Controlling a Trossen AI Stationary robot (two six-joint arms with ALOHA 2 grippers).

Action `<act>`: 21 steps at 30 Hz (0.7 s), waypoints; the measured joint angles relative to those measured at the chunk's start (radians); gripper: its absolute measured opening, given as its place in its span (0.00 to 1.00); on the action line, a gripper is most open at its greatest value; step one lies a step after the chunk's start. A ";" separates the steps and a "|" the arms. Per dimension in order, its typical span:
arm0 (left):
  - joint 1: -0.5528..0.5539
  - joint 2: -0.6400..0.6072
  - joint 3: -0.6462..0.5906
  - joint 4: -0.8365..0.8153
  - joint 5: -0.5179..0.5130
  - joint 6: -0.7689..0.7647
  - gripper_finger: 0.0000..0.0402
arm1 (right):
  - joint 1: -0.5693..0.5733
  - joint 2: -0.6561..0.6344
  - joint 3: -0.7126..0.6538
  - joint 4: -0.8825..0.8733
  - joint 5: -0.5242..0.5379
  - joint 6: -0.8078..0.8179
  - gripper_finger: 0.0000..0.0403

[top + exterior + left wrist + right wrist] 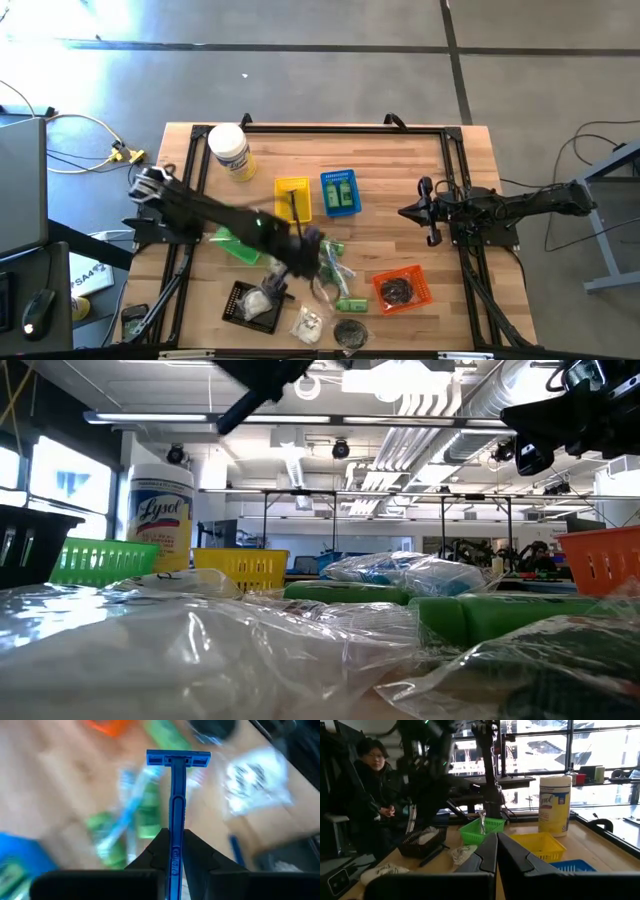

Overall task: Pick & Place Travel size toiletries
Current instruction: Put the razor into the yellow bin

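A blue disposable razor (176,795) is in my left gripper (173,837), which is shut on it above the middle of the table (318,250), slanting down. Below it lie green tubes (147,805) and clear packets with white contents (255,780) on the wood. More toiletries lie near the front edge: a green tube (350,303) and a clear packet (308,322). My right gripper (496,840) is shut on nothing and waits level above the table's right side (415,212). My left gripper pinches the razor's handle (176,827) between its two fingers. The handle lies along the fingers and runs back between them, and the head (178,757) sticks out beyond the fingertips. The razor is lifted clear of the table.
Small baskets stand around the middle: yellow (293,197), blue (340,192), green (235,245), orange (402,288) and black (250,303). A big white jar with a yellow label (230,152) stands at the far left. A person (375,785) sits beyond the table.
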 joint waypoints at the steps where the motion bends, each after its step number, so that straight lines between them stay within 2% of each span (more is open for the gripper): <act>1: 0.016 -0.029 -0.008 0.017 -0.003 -0.011 0.06 | 0.000 0.000 0.000 0.000 -0.002 0.000 0.00; 5: 0.084 -0.155 -0.070 0.073 0.026 -0.032 0.06 | 0.000 0.000 0.000 -0.001 -0.002 0.000 0.00; 10: 0.205 -0.325 -0.266 0.256 0.107 -0.123 0.06 | 0.000 0.000 0.000 -0.006 -0.001 0.000 0.00; 16: 0.389 -0.474 -0.588 0.687 0.062 -0.534 0.06 | 0.000 0.002 0.000 -0.014 0.000 0.000 0.00; 21: 0.511 -0.490 -0.770 0.772 0.040 -0.904 0.06 | 0.000 0.005 0.000 -0.017 0.001 -0.006 0.00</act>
